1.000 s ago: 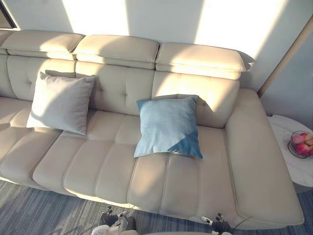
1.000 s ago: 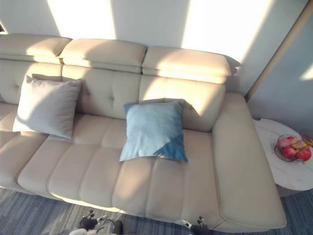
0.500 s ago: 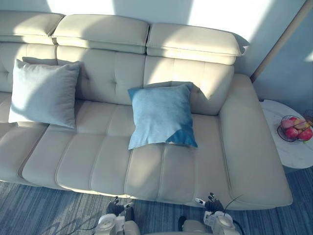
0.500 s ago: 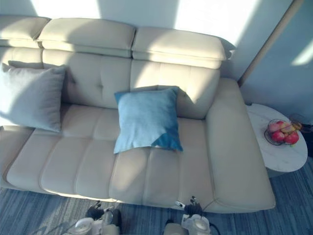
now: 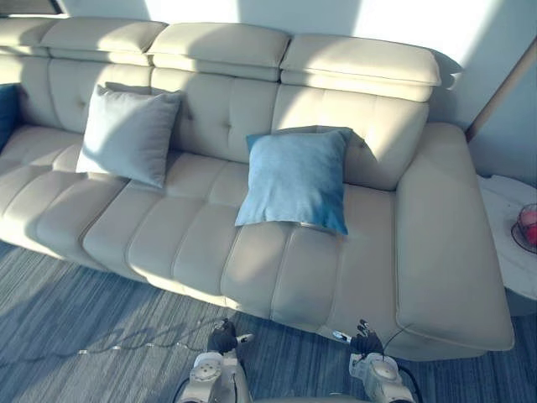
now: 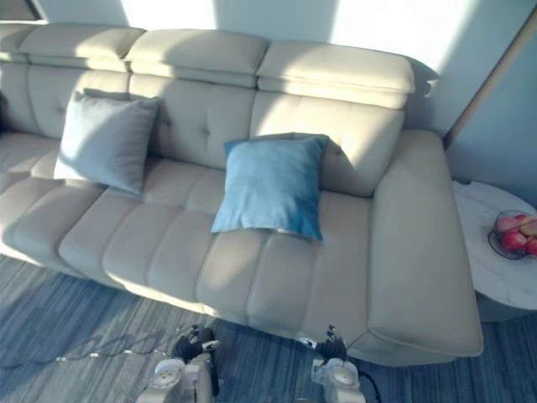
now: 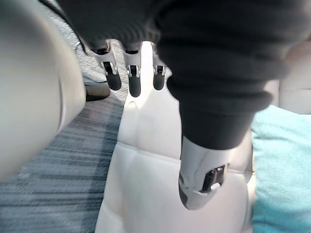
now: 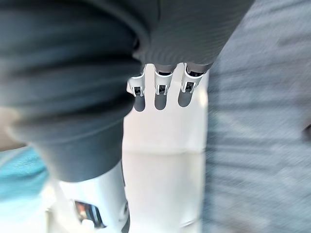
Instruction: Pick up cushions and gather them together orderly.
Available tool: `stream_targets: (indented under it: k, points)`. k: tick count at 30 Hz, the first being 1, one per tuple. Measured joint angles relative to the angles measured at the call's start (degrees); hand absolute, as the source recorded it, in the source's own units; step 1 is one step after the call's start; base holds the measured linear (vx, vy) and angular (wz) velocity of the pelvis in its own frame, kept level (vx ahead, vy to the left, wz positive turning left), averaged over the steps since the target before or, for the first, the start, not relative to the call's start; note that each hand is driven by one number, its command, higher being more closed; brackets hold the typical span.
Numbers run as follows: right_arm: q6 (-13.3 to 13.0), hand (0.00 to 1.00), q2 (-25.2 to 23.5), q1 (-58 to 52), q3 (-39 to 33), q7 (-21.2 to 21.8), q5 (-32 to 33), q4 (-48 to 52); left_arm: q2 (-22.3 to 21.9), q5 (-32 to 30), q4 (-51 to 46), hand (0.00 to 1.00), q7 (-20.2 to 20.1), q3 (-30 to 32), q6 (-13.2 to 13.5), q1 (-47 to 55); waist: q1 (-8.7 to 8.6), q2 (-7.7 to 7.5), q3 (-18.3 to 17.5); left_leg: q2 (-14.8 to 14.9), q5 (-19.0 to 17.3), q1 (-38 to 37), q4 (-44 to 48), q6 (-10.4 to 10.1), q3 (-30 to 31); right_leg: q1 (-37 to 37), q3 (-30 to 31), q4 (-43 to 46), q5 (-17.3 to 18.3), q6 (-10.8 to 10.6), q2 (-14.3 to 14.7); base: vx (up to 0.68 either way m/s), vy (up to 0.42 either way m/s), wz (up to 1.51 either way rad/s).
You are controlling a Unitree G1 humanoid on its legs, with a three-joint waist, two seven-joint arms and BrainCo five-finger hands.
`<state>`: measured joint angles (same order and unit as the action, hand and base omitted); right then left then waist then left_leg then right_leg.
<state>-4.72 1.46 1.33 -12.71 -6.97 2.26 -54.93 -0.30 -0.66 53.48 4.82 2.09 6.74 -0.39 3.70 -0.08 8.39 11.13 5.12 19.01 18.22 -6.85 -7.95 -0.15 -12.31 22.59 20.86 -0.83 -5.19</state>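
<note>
The blue cushion (image 5: 295, 179) and the grey cushion (image 5: 127, 134) lean on the sofa (image 5: 210, 243) backrest, well apart, the grey one further left. The left robot hand (image 5: 223, 336) and the right robot hand (image 5: 365, 337) hang low before the seat, fingers relaxed and empty, and both hands are moving.

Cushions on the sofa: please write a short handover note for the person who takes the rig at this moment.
Left robot hand: open, holds nothing, low in front of the sofa.
Right robot hand: open, holds nothing, also low in front of the sofa.
Blue cushion: leans on the backrest, right of the middle.
Grey cushion: leans on the backrest further left, apart from the blue one.
Done: no cushion picked up yet.
Left: pick up the cushions and set them together neatly.
</note>
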Motion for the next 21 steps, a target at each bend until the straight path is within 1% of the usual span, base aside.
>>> stream_targets:
  k: [1, 2, 3, 4, 5, 6, 7, 8, 9, 10, 11, 13, 15, 16, 18, 21]
  points:
    - [0.02, 0.00, 0.04, -0.43, -0.65, -0.02, 0.01, -0.01, -0.16, 0.01, 0.19, 0.00, -0.01, 0.34, -0.03, 0.09, -0.51, 0.28, 0.07, -0.55, -5.39, 0.01, 6.21, 0.20, 0.65, -0.99, 0.33, -0.33, -1.41, 0.11, -0.31, -0.30, -0.004, -0.28]
    - [0.16, 0.00, 0.05, -1.13, -0.67, 0.02, 0.01, -0.04, -0.26, 0.03, 0.36, 0.00, -0.02, 0.51, -0.04, 0.10, -0.55, 0.36, 0.06, -0.57, -8.07, -0.11, 9.26, 0.25, 0.93, -1.51, 0.38, -0.49, -2.12, 0.13, -0.43, -0.29, 0.066, -0.15]
    - [0.54, 0.00, -0.14, -2.42, -0.71, 0.07, 0.01, -0.06, -0.50, 0.09, 0.43, 0.00, 0.01, 1.17, -0.03, 0.09, -0.53, 0.31, 0.05, -0.55, -11.74, -0.52, 13.96, 0.46, 0.95, -2.09, 0.31, -0.77, -3.00, -0.20, -0.73, -0.20, 0.087, -0.05]
    - [0.89, 0.00, -0.30, -3.32, -0.85, 0.09, 0.01, -0.11, -0.58, 0.21, 0.57, 0.00, -0.01, 1.38, -0.04, 0.12, -0.56, 0.32, 0.05, -0.49, -14.20, -1.38, 17.49, 0.28, 0.91, -2.24, 0.22, -0.92, -3.60, -0.47, -0.98, -0.22, 0.140, 0.01]
    - [1.01, 0.00, -0.60, -4.59, -1.39, 0.16, 0.03, -0.12, -0.66, 0.24, 0.92, 0.00, -0.02, 1.53, -0.05, 0.71, -0.71, 0.44, -0.03, -0.39, -17.84, -3.42, 20.47, -0.11, 0.85, -2.33, 0.15, -1.25, -4.30, -1.23, -1.28, -0.16, 0.188, 0.09]
    - [1.01, 0.00, -0.70, -4.99, -3.03, 0.27, 0.11, -0.16, -0.86, 0.28, 1.46, 0.00, -0.04, 2.01, -0.08, 1.09, -1.13, 1.04, -0.39, -0.19, -20.87, -5.66, 19.76, -0.01, 0.81, -2.34, 0.04, -1.97, -5.03, -2.23, -1.30, -0.13, 0.223, 0.15]
    - [1.03, 0.00, -0.64, -4.98, -3.76, 0.25, 0.12, -0.26, -1.04, 0.29, 1.95, 0.00, -0.05, 2.59, -0.18, 1.19, -1.61, 2.02, -1.01, -0.39, -22.72, -6.90, 16.19, 0.21, 0.66, -2.36, 0.03, -2.35, -5.55, -2.93, -1.04, -0.13, 0.301, 0.20]
    - [1.07, 0.00, -0.97, -4.81, -5.36, 0.42, 0.13, -1.17, -0.78, 0.61, 2.45, 0.00, -0.09, 3.33, -0.45, 1.70, -2.02, 0.86, -1.59, -2.22, -23.49, -8.46, 10.46, 2.14, 0.51, -3.15, 0.68, -3.45, -6.26, -4.21, -1.30, -0.09, 0.255, 0.19]
    - [1.24, 0.00, -1.96, -4.81, -5.39, 0.94, 0.14, -2.63, 0.78, 0.89, 2.50, 0.00, 0.05, 3.62, -0.72, 1.71, -2.15, -1.05, -2.55, -4.63, -20.62, -9.27, 5.89, 2.92, -0.06, -3.21, 1.79, -5.87, -7.59, -4.40, -2.43, -0.09, 0.218, 0.20]
    - [1.26, 0.00, -2.27, -4.93, -5.44, 1.24, 0.15, -3.34, 1.67, 0.88, 2.66, 0.00, 0.03, 3.59, -0.91, 1.95, -2.25, -2.06, -3.20, -5.87, -19.19, -9.64, 3.75, 3.44, 0.12, -2.82, 2.35, -8.08, -8.76, -4.33, -2.84, -0.06, 0.156, 0.28]
    - [1.29, 0.00, -2.33, -4.87, -6.58, 1.35, 0.16, -5.02, 2.73, 0.92, 3.41, 0.00, 0.03, 3.59, -0.93, 2.29, -2.34, -2.23, -3.42, -7.24, -18.20, -10.14, 2.34, 4.37, 0.51, -1.35, 3.33, -11.25, -10.85, -4.61, -3.25, -0.05, 0.137, 0.26]
    - [1.29, 0.00, -2.35, -4.88, -7.20, 1.37, 0.16, -5.32, 3.16, 0.91, 3.55, 0.00, 0.03, 3.63, -0.94, 2.76, -2.34, -2.00, -3.61, -8.03, -17.69, -10.43, 1.54, 4.96, 0.53, -0.74, 3.55, -12.64, -11.90, -4.98, -3.69, -0.03, 0.120, 0.12]
    - [1.28, 0.00, -1.88, -4.78, -7.51, 1.38, 0.15, -6.04, 3.85, 0.88, 4.51, 0.00, -0.02, 3.63, -0.98, 3.59, -2.37, -1.35, -4.12, -9.00, -16.59, -11.30, -0.47, 5.47, 0.43, 0.01, 4.14, -14.47, -13.39, -4.72, -3.99, -0.02, 0.077, -0.01]
    - [1.26, 0.00, -1.67, -4.69, -7.51, 1.38, 0.15, -6.50, 4.04, 0.87, 4.86, 0.00, -0.04, 3.62, -1.05, 3.81, -2.40, -1.70, -4.55, -9.17, -16.35, -11.48, -0.87, 5.59, 0.37, 0.28, 4.34, -15.15, -13.63, -4.92, -4.00, -0.02, 0.035, -0.04]
    - [1.27, 0.00, -1.37, -4.50, -7.75, 1.37, 0.11, -7.03, 4.23, 0.90, 5.70, 0.00, -0.04, 3.72, -1.06, 4.21, -2.38, -1.34, -4.84, -9.72, -15.37, -12.28, -2.60, 5.47, 0.20, 0.37, 4.77, -16.05, -14.03, -5.17, -4.01, -0.01, 0.005, -0.05]
    - [1.30, 0.00, -1.25, -4.43, -8.96, 1.37, 0.07, -7.26, 4.29, 0.79, 5.79, 0.00, -0.07, 3.72, -1.05, 4.39, -2.37, -1.11, -4.96, -9.68, -14.31, -13.91, -4.68, 5.20, 0.10, 0.72, 5.01, -16.29, -14.03, -5.17, -3.70, 0.01, -0.034, -0.06]
